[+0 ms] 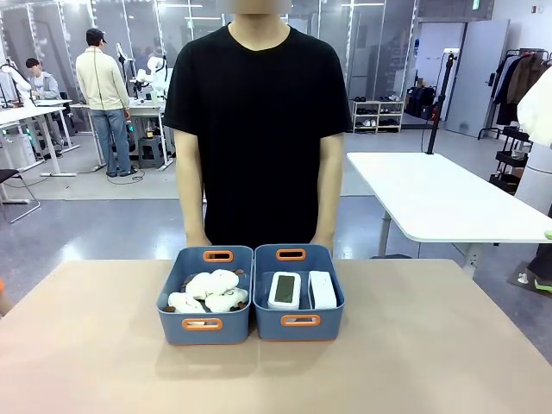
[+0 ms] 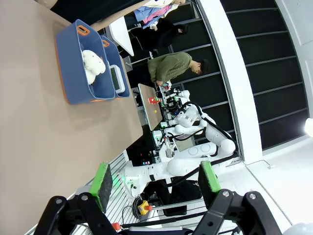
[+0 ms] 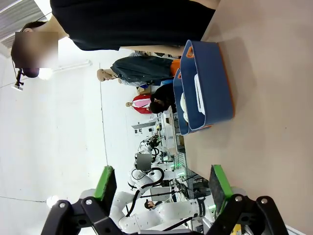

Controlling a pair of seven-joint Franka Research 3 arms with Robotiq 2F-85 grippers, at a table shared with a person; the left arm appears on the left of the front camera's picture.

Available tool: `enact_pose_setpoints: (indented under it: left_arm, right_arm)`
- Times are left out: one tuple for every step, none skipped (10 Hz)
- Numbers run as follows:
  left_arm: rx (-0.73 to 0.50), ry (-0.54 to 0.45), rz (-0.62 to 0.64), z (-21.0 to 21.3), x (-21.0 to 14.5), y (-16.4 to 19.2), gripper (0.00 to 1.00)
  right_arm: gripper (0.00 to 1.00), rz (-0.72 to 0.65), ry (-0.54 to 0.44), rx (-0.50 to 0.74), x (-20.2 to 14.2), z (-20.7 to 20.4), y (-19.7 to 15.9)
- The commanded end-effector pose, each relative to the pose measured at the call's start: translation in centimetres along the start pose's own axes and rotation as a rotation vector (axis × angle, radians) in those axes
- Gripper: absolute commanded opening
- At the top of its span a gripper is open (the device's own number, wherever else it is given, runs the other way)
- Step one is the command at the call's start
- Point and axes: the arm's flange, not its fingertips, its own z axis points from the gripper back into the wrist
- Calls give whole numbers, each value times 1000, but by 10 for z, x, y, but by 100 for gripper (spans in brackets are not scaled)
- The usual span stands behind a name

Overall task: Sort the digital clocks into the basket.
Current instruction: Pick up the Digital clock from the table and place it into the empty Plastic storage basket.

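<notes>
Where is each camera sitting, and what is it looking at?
Front view: between the arms, looking across the table at the person behind two baskets; one holds the digital clocks.
Left wrist view: on the left arm, rolled sideways, looking over the open left hand at the baskets.
Right wrist view: on the right arm, rolled sideways, looking over the open right hand toward baskets and person.
Shared: all three show the baskets.

Person's hands (image 1: 197, 242) hidden behind far rims of bins. Right clock (image 1: 322, 290) lies face turned away, screen unseen. Lower parts of plush toys (image 1: 211, 292) hidden by bin wall (image 1: 205, 325). Right wrist view: clock (image 3: 199, 96) shows as thin white edge above basket (image 3: 210, 88) rim.
</notes>
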Motion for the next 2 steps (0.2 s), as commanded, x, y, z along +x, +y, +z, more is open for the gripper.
enact_pose_setpoints:
  left_arm:
    - [20,-6,7,-1,-1,-2,90]
    - [20,-6,7,-1,-1,-2,90]
  right_arm:
    - [97,3,15,-6,-3,3,1]
    - [97,3,15,-6,-3,3,1]
